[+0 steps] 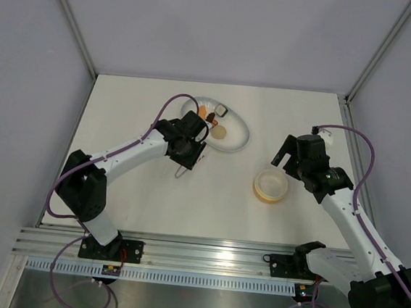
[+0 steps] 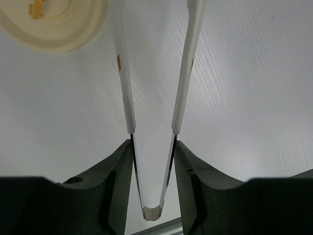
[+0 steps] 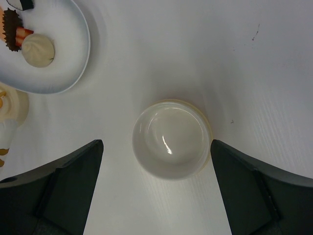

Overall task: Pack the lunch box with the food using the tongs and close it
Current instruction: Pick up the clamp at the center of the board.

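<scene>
The silvery V-shaped tongs (image 2: 152,210) sit between my left gripper's (image 2: 153,147) fingers. Each leg rests against a finger's inner face, and the white tips spread out ahead over the table. The flat pale-yellow lid (image 2: 54,24) with an orange mark lies beyond them at the upper left. The lunch box (image 3: 171,139), an empty pale-yellow round tub, stands on the table. My right gripper (image 3: 156,147) is open above it, with one finger on each side and clear of it. The food (image 1: 212,118) lies on the white oval dish (image 1: 240,139): a beige round piece (image 3: 38,49), brown and reddish pieces (image 3: 14,34).
In the top view the left gripper (image 1: 186,152) hangs at the dish's near-left rim, and the tongs' bend (image 1: 181,172) pokes out below it. The lunch box (image 1: 270,186) stands right of centre, just in front of the right gripper (image 1: 285,158). Grey walls enclose the table.
</scene>
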Available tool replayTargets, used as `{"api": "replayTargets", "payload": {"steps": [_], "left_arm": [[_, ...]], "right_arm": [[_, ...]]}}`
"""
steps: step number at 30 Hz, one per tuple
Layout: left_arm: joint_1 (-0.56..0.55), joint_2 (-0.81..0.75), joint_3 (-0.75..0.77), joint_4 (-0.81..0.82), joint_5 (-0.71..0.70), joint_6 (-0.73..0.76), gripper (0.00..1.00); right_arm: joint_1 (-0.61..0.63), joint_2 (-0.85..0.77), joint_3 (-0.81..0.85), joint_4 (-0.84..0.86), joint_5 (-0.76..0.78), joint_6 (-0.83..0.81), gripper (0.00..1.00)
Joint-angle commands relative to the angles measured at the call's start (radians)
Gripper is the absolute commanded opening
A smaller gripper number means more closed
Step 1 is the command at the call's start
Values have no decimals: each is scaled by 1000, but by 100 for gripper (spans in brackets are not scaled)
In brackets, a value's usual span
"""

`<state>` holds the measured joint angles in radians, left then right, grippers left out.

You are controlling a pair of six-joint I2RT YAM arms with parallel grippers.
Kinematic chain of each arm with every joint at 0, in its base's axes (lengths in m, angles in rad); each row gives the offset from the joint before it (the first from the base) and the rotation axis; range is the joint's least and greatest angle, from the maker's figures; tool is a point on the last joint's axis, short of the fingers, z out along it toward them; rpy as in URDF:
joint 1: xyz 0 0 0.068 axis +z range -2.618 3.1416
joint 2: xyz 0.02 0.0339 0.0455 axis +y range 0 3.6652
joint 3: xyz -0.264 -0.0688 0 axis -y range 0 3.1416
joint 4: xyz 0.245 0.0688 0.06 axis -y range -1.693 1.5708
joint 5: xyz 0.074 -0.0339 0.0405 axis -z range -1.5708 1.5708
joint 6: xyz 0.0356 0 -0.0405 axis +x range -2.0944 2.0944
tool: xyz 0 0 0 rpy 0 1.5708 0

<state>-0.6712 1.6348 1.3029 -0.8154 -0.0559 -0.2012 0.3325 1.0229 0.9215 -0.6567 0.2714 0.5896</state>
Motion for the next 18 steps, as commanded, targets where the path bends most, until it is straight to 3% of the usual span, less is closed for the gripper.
{"api": "replayTargets", "payload": {"steps": [1,10,18], "left_arm": [[5,-23,50,15,10,6,41],[5,-23,62,39,11,-10,40],[5,-39,94,61,5,-12,23]], "right_arm": [[-4,-9,17,9,20,10,99],[-4,-6,22,9,19,12,99],[-4,-12,25,2,20,16,99]]}}
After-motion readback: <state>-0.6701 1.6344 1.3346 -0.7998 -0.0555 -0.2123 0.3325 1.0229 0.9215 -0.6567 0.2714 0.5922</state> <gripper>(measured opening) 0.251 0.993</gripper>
